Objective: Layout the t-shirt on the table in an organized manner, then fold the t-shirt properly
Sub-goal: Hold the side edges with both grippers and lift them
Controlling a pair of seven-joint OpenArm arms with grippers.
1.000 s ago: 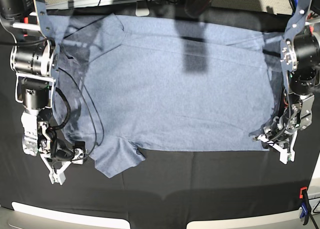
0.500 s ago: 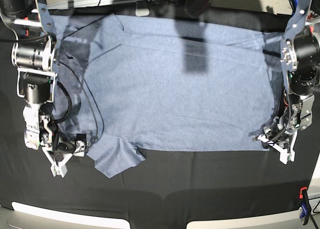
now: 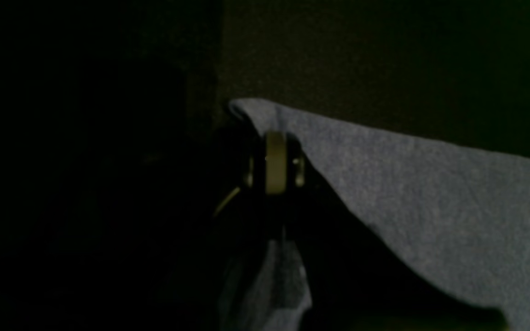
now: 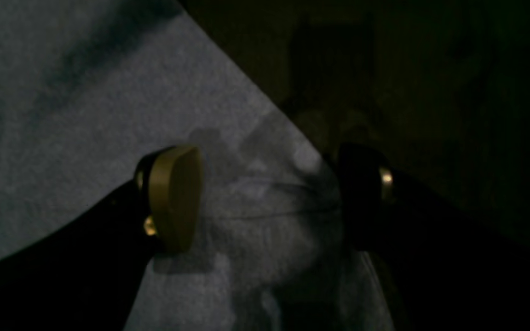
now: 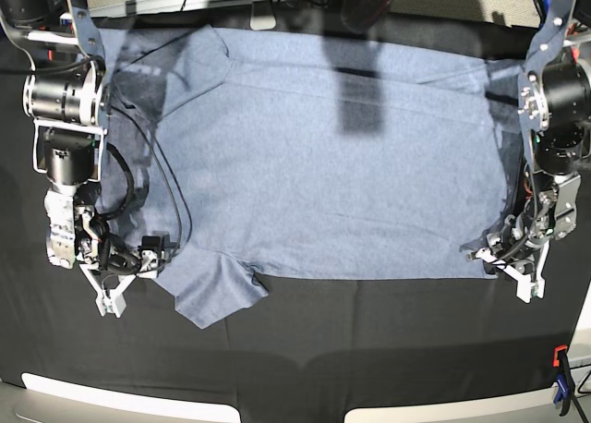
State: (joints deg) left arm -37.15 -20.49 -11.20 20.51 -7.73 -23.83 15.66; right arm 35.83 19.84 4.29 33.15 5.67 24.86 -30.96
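T-shirt (image 5: 332,155) fabric, light heathered blue-grey, lies spread flat across the far and middle part of the dark-covered tabletop (image 5: 369,349), with no lettering showing on its upper side. One short sleeve points toward the near left, and the hem runs along the right side. The left gripper (image 5: 503,261), at the right of the base view, sits at the near right corner of the shirt with its jaws closed on the cloth; the left wrist view shows a pinched peak of the t-shirt (image 3: 430,197) rising at the left gripper (image 3: 276,161). The right gripper (image 5: 115,289), at the left of the base view, rests at the edge of the near left sleeve with its jaws spread wide. In the right wrist view the right gripper (image 4: 269,197) straddles the sleeve edge, cloth of the t-shirt (image 4: 85,115) between its fingers but not clamped. An orange-and-blue clamp (image 5: 561,379) stands at the near right edge of the tabletop.
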